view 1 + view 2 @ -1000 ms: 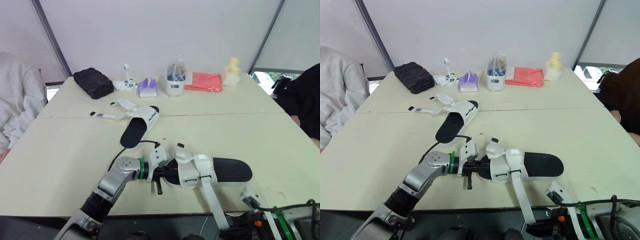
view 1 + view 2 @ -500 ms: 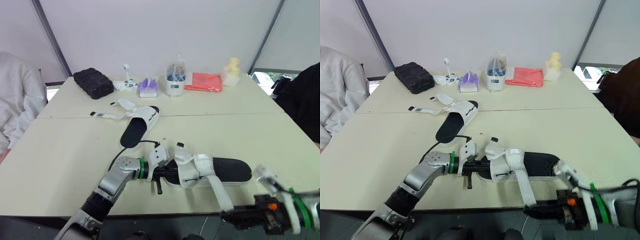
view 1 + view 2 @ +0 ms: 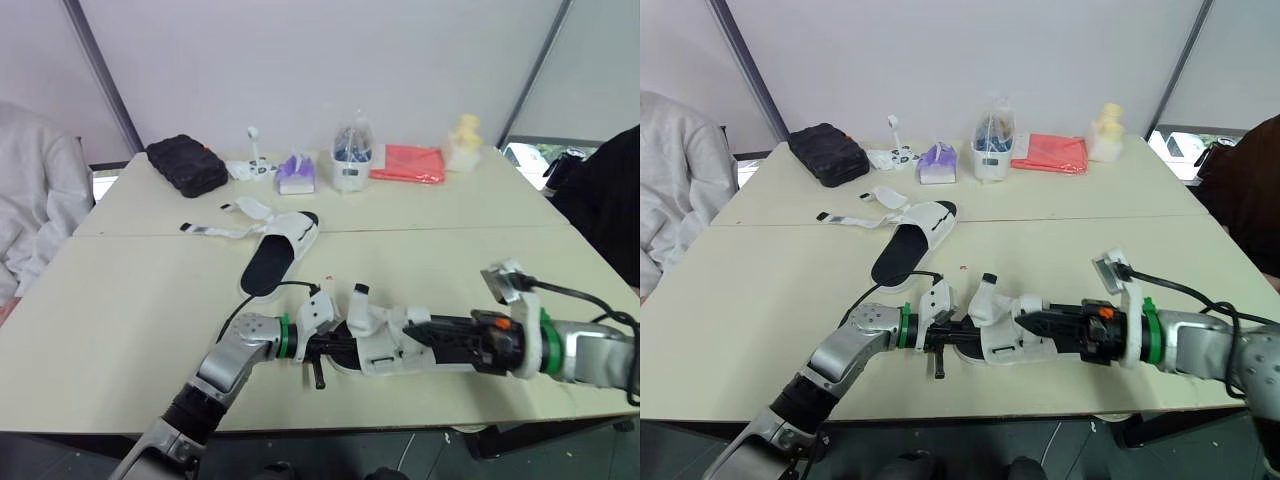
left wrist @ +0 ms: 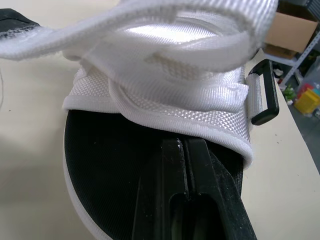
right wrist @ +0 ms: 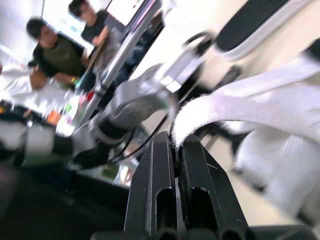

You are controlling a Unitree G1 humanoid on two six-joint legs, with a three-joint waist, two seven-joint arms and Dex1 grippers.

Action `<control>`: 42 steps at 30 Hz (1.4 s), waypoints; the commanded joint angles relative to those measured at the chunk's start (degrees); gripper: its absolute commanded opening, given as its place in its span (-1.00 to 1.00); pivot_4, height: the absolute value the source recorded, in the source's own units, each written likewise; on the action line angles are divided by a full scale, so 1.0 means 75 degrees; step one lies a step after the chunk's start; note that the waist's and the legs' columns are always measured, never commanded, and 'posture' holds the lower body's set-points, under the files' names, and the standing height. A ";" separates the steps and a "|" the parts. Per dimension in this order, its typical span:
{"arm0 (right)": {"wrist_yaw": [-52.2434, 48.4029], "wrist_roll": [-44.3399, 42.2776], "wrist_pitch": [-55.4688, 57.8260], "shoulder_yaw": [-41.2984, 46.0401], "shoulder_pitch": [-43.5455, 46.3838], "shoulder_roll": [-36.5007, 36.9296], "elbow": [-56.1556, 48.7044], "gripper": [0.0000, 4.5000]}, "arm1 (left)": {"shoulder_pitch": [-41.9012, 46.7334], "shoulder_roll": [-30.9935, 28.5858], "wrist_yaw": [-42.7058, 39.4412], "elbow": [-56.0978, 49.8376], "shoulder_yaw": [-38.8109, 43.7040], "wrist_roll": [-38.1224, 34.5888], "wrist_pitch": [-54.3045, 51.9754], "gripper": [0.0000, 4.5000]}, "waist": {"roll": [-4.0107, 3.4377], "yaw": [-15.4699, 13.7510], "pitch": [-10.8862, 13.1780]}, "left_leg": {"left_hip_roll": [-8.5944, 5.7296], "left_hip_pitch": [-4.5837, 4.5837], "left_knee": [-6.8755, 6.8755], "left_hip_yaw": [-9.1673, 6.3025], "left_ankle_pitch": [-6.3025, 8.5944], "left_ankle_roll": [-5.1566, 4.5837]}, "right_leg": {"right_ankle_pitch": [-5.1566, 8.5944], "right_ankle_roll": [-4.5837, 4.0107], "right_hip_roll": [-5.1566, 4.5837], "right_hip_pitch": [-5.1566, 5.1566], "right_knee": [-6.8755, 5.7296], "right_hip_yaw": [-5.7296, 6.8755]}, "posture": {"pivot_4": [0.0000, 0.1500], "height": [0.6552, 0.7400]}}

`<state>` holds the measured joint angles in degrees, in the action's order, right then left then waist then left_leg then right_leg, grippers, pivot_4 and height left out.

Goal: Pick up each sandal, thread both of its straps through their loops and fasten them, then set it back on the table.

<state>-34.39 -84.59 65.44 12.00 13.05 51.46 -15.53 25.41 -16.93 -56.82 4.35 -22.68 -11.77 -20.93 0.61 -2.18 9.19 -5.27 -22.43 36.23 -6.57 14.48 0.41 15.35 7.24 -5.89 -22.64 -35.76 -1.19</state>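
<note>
The near sandal [image 3: 378, 348], black-soled with white straps, lies close to the table's front edge. My left gripper [image 3: 328, 346] is shut on its toe end; in the left wrist view the black fingers [image 4: 184, 150] pinch the insole under the front strap, beside a black loop [image 4: 264, 95]. My right gripper [image 3: 412, 333] reaches in from the right, high over the sandal, and is shut on the long white strap [image 5: 240, 107], which is folded back across the sandal. The second sandal [image 3: 275, 255] lies farther back with its straps [image 3: 222, 231] spread open to the left.
Along the far edge stand a black pouch [image 3: 186, 164], a purple tissue pack [image 3: 295, 175], a clear container [image 3: 352, 160], a red cloth [image 3: 407, 163] and a yellow figure [image 3: 462, 142]. One person in white [image 3: 30, 200] sits left, another in dark [image 3: 600, 190] right.
My right arm has come up from below the table's front edge and carried the hanging strap up over the near sandal toward the left. The left gripper has stayed put.
</note>
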 commanded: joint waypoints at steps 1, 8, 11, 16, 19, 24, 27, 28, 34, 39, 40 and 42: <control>0.0345 0.0330 -0.0063 -0.0080 0.0722 -0.0319 0.0655 -0.98 | -0.0212 -0.0061 0.0083 0.0160 -0.0224 0.0233 -0.0282 -1.00 | -0.0001 -0.0013 -0.0001 | -0.0001 0.0000 0.0000 0.0000 0.0000 0.0000 | 0.0000 0.0000 0.0001 -0.0002 -0.0001 0.0000 | 1.00 1.00; 0.0395 0.0959 0.0407 -0.0378 0.1975 -0.0716 0.1910 -0.98 | -0.0281 -0.0059 0.0209 0.0066 -0.0185 0.0194 -0.0373 -1.00 | -0.0003 0.0003 -0.0002 | -0.0003 0.0000 -0.0001 0.0000 0.0000 0.0000 | -0.0001 0.0000 0.0002 -0.0006 -0.0006 -0.0002 | 1.00 1.00; 0.0242 0.1233 0.0624 -0.0444 0.2297 -0.0782 0.2268 -0.98 | -0.0298 -0.0048 0.0242 0.0044 -0.0180 0.0194 -0.0395 -1.00 | -0.0004 0.0006 -0.0002 | -0.0002 0.0000 -0.0002 0.0000 0.0000 0.0000 | -0.0001 -0.0001 0.0002 -0.0007 -0.0007 -0.0002 | 1.00 1.00; -0.0246 0.1246 0.0911 -0.0226 0.2285 -0.0704 0.2111 -0.31 | -0.0341 -0.0034 0.0317 0.0027 -0.0148 0.0167 -0.0420 -1.00 | -0.0005 0.0005 -0.0003 | -0.0002 0.0000 -0.0002 0.0000 0.0000 0.0000 | -0.0001 -0.0001 0.0002 -0.0007 -0.0007 -0.0003 | 1.00 1.00; -0.1056 0.1170 0.0953 -0.0055 0.1952 -0.0370 0.1305 0.36 | -0.0370 -0.0019 0.0360 0.0016 -0.0121 0.0144 -0.0453 -1.00 | -0.0006 -0.0017 -0.0003 | -0.0002 -0.0001 -0.0007 -0.0001 0.0000 -0.0001 | -0.0001 0.0000 0.0003 -0.0008 -0.0007 -0.0002 | 1.00 1.00; -0.1746 0.3243 -0.0854 -0.0303 0.2084 0.0214 0.1132 0.36 | -0.0392 -0.0043 0.0361 -0.0022 -0.0099 0.0141 -0.0486 -1.00 | -0.0008 0.0014 -0.0004 | -0.0004 -0.0002 0.0000 0.0005 0.0001 -0.0002 | -0.0002 0.0001 0.0004 -0.0009 -0.0009 -0.0001 | 1.00 1.00; -0.1946 0.4992 -0.1986 -0.1251 0.2567 0.0317 0.1827 0.36 | -0.0385 -0.0048 0.0350 -0.0023 -0.0098 0.0143 -0.0498 -1.00 | -0.0008 0.0050 -0.0004 | -0.0004 0.0003 -0.0001 0.0015 0.0001 -0.0002 | -0.0004 0.0005 0.0007 -0.0007 -0.0006 -0.0003 | 1.00 1.00; -0.1989 0.5379 -0.2116 -0.1523 0.2767 0.0232 0.2180 0.36 | -0.0375 -0.0045 0.0341 -0.0014 -0.0101 0.0149 -0.0494 -1.00 | -0.0008 0.0064 -0.0004 | -0.0003 0.0005 -0.0003 0.0014 0.0002 -0.0002 | -0.0004 0.0005 0.0008 -0.0007 -0.0006 -0.0002 | 1.00 1.00; -0.2841 0.6175 -0.2075 -0.2194 0.3622 -0.0331 0.3615 0.36 | -0.0364 -0.0020 0.0361 -0.0013 -0.0111 0.0184 -0.0480 -1.00 | -0.0008 0.0079 -0.0004 | -0.0006 0.0000 -0.0008 0.0009 0.0000 0.0000 | -0.0005 0.0007 0.0005 -0.0016 -0.0012 -0.0005 | 1.00 1.00; -0.3563 0.6456 -0.1784 -0.2389 0.4094 -0.0647 0.4468 0.36 | -0.0444 0.0015 0.0490 -0.0085 -0.0058 0.0172 -0.0534 -1.00 | -0.0008 0.0042 -0.0004 | -0.0007 0.0000 -0.0006 0.0006 0.0000 0.0000 | -0.0006 0.0006 0.0005 -0.0015 -0.0012 -0.0005 | 1.00 1.00; -0.3710 0.6507 -0.1739 -0.2446 0.4122 -0.0668 0.4495 0.36 | -0.0454 0.0017 0.0503 -0.0095 -0.0054 0.0173 -0.0540 -1.00 | -0.0008 0.0041 -0.0004 | -0.0007 0.0000 -0.0007 0.0006 0.0001 0.0000 | -0.0006 0.0006 0.0005 -0.0015 -0.0011 -0.0005 | 1.00 1.00; -0.3853 0.6682 -0.1723 -0.2542 0.4167 -0.0741 0.4534 0.26 | -0.0473 0.0013 0.0533 -0.0122 -0.0044 0.0177 -0.0553 -1.00 | -0.0008 0.0039 -0.0004 | -0.0006 0.0000 -0.0009 0.0006 0.0001 0.0001 | -0.0005 0.0006 0.0005 -0.0017 -0.0012 -0.0005 | 1.00 1.00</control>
<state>-61.77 -35.20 52.40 -7.08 42.81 45.92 18.95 23.29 -16.11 -53.80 1.45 -22.07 -11.98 -23.18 0.55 -1.89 9.16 -5.32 -22.43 36.16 -6.53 14.49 0.42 15.31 7.28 -5.85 -22.77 -35.85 -1.23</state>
